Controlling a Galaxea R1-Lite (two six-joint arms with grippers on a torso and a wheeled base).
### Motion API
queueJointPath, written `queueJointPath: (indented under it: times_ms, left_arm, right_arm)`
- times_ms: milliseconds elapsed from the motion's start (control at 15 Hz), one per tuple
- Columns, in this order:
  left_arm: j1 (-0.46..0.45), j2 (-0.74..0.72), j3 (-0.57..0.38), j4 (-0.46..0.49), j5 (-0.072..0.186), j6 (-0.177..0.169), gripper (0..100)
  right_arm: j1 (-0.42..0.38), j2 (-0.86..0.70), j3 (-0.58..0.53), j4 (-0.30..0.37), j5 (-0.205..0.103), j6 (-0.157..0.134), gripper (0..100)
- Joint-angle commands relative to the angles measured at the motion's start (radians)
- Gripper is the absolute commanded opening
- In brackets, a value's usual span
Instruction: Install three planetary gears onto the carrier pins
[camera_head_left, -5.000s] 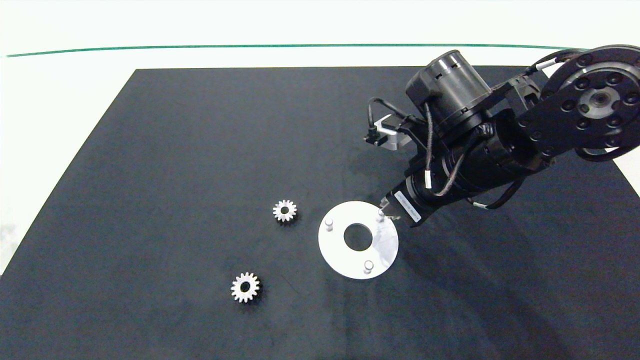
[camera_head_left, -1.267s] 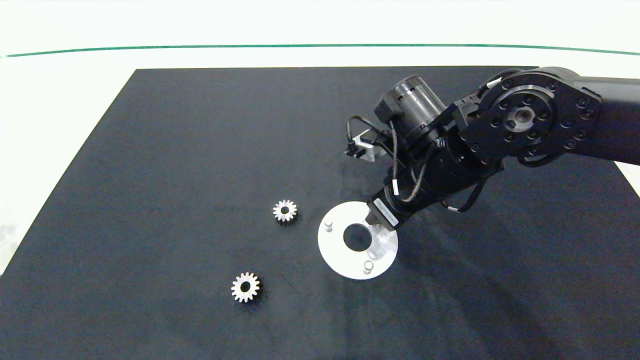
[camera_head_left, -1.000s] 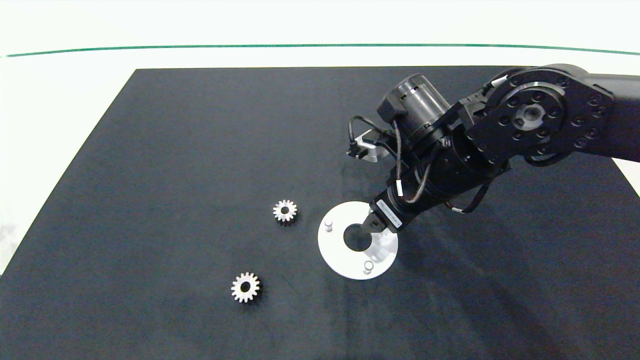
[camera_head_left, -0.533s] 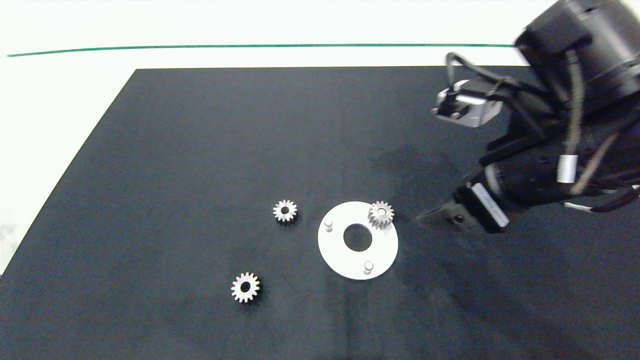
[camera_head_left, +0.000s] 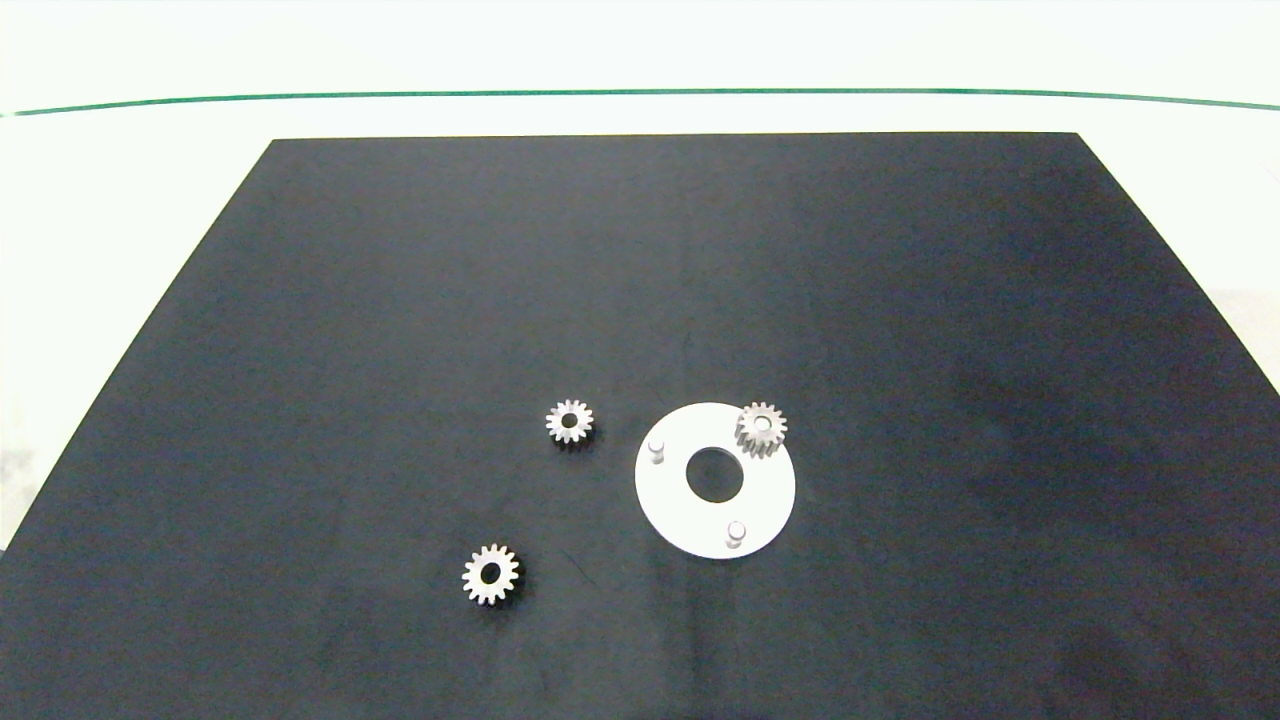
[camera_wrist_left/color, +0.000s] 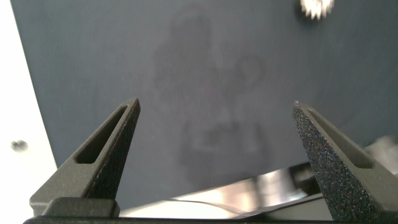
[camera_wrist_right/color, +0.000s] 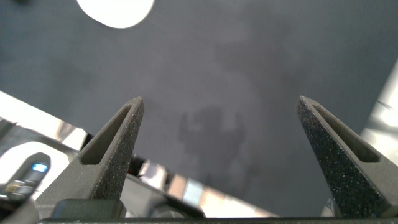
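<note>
Nearest to the robot's side of the black mat (camera_head_left: 400, 250), toward its near left corner, one loose gear (camera_head_left: 491, 575) lies flat, bore up, with free mat all around it. Farther in, the white disc (camera_head_left: 690, 510) lies close to the middle of the mat, a little to the right, and two of its pins are bare: the near pin (camera_head_left: 737, 533) and the left pin (camera_head_left: 656, 449). A second loose gear (camera_head_left: 570, 421) lies flat just beside the left rim of the disc and is the closest piece to the left pin. The third gear (camera_head_left: 762, 429) already sits over the far right pin, at the far right rim of the disc; it seems a little tilted, so I cannot say it is fully seated. Neither arm shows in the head view. The left gripper (camera_wrist_left/color: 217, 162) hangs over bare mat with its fingers spread wide and nothing between them; a toothed gear edge (camera_wrist_left/color: 317, 6) shows well beyond it. The right gripper (camera_wrist_right/color: 224, 158) is also wide open and empty over the mat, with the rim of the disc (camera_wrist_right/color: 115, 12) well beyond its fingers. Both loose gears lie left of the disc, so I judge the left arm has the shorter reach. A flat gear has no long axis, so any grip across the teeth would serve.
</note>
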Motion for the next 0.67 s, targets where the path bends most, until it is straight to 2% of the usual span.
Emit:
queueJointPath:
  times_ms: [67, 200, 267, 400, 533, 667]
  left_arm:
    - [-0.022, 0.067, 0.059, -0.026, -0.014, 0.096, 100]
    - [-0.042, 0.128, 0.059, -0.052, -0.015, 0.111, 100]
    - [-0.091, 0.168, 0.059, -0.116, -0.014, 0.111, 100]
    - [-0.18, 0.235, 0.06, -0.205, -0.014, 0.109, 100]
    - [-0.282, 0.311, 0.06, -0.277, -0.012, 0.108, 100]
    - [-0.376, 0.396, 0.063, -0.337, -0.012, 0.097, 100]
  right_arm:
    - [-0.242, -0.371, 0.098, 0.108, 0.003, -0.039, 100]
    - [-0.288, -0.456, 0.193, 0.105, 0.01, -0.043, 100]
    - [-0.334, -0.49, 0.234, 0.102, 0.048, -0.056, 100]
    - [-0.423, -0.514, 0.241, 0.1, 0.146, -0.084, 100]
    - [-0.543, -0.533, 0.247, 0.103, 0.253, -0.127, 100]
    - [-0.647, -0.549, 0.256, 0.103, 0.355, -0.158, 100]
